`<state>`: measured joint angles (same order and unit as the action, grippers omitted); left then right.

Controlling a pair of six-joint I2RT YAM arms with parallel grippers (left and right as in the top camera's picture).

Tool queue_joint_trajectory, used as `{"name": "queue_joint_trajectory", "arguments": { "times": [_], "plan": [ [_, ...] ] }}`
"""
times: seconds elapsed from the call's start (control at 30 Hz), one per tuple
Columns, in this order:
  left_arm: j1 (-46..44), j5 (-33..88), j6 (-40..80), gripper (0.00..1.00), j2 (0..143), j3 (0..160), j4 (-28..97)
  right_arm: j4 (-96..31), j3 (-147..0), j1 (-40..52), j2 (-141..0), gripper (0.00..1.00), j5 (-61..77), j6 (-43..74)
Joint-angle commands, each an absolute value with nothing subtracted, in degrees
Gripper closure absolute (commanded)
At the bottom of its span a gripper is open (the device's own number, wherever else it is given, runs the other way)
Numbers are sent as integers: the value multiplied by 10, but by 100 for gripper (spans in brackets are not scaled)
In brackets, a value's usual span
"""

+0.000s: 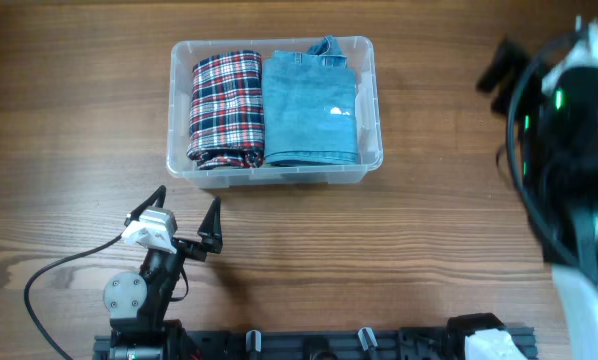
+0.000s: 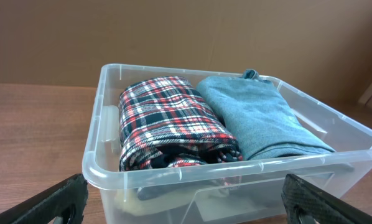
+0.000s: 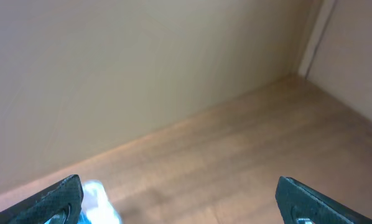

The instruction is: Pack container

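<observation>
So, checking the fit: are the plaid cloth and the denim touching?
Touching. Overhead shows the plaid cloth and the denim pressed side by side in the container, no gap.

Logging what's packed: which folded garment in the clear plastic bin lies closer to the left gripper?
The red, white and navy plaid garment: it fills the clear plastic bin's half on the side of the left gripper; the plain blue denim one lies beyond.

Readable text: none in any view.
Container (image 1: 279,176): no lettering legible on rim or walls.
Pale patch (image 2: 167,200): low on the container's near wall, blurred through the plastic (no characters can be made out).
Denim garment (image 1: 309,110): one small white mark (image 1: 337,112), too small to read.
Plaid garment (image 1: 225,95): checks only, no text.
</observation>
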<state>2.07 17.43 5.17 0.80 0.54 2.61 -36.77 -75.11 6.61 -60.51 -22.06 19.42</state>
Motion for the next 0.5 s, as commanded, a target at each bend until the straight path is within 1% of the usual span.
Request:
{"name": "queue_joint_trajectory", "arguments": {
  "times": [0.0, 0.3, 0.4, 0.47],
  "plan": [
    [25, 169, 45, 0, 4, 3, 28, -371, -642, 69, -523, 0, -219, 196],
    [25, 169, 45, 0, 4, 3, 28, -409, -461, 67, -290, 0, -231, 204],
    [25, 169, 45, 0, 4, 3, 28, -352, -388, 67, -211, 0, -206, 223],
    [25, 169, 45, 0, 4, 3, 28, -300, -332, 67, -155, 0, -170, 193]
  ]
}}
